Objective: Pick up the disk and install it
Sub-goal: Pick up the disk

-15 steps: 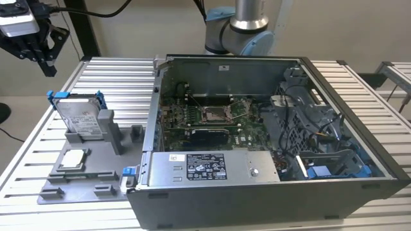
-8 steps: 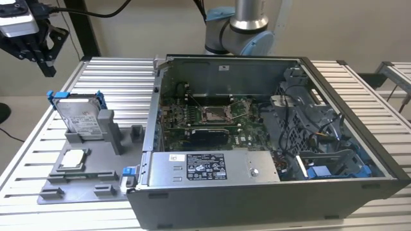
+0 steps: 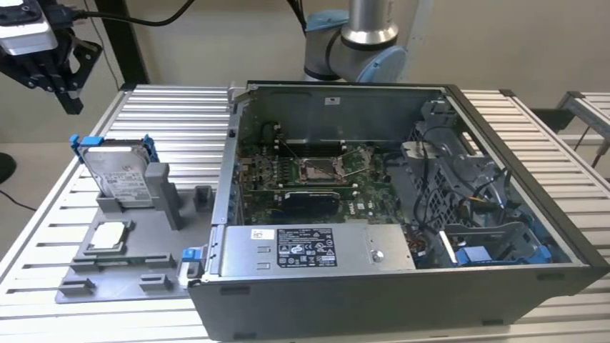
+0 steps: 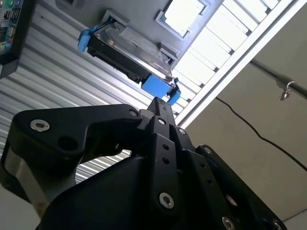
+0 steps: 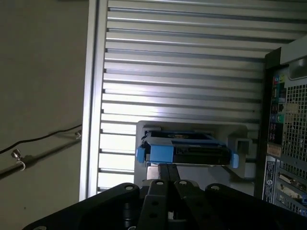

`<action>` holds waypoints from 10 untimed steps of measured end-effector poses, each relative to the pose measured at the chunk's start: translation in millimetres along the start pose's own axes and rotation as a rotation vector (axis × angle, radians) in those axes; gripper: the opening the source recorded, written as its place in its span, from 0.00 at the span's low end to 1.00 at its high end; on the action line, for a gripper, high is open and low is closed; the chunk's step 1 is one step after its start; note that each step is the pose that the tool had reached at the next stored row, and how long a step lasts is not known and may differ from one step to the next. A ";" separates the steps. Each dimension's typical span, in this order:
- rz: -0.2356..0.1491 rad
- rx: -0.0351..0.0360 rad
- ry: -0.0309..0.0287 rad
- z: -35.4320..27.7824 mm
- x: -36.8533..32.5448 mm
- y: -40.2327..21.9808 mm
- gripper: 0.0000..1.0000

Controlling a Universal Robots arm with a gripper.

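Jaws clenched, black fingers [image 5: 168, 179] pressed together with nothing between them. In the exterior view they hang above the slatted aluminium tabletop [image 3: 171, 107] at that view's upper left, well apart from everything on it.

Task item: flat rectangular silver-metal disk [image 3: 119, 171] with a white label and blue plastic rails. It stands upright on edge in a slot of the grey plastic fixture tray [image 3: 133, 275], on the exterior view's left of the open dark-grey computer case [image 3: 381, 307]. In both wrist views the fingers point toward the disk [image 4: 129, 50] [image 5: 192, 152], its blue rail facing them, with a clear gap.

Other items: a small square silver chip [image 3: 108, 236] lies flat on the same tray, near the disk. A long grey box with a black-and-white label [image 3: 305, 246] sits inside the case along its near wall.
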State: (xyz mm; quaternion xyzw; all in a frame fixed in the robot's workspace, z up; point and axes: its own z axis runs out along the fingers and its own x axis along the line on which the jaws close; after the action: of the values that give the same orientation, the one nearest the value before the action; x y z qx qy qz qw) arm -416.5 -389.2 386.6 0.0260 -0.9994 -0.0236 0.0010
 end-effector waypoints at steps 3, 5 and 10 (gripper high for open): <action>0.000 0.0000 0.0000 0.0 0.0 0.0 0.00; -0.004 0.0001 0.0002 0.0 0.0 0.0 0.00; -0.036 0.0002 0.0017 0.0 0.1 0.0 0.00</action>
State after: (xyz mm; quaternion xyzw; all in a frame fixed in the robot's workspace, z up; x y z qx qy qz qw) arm -416.6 -389.2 386.6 0.0442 -0.9987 -0.0235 0.0014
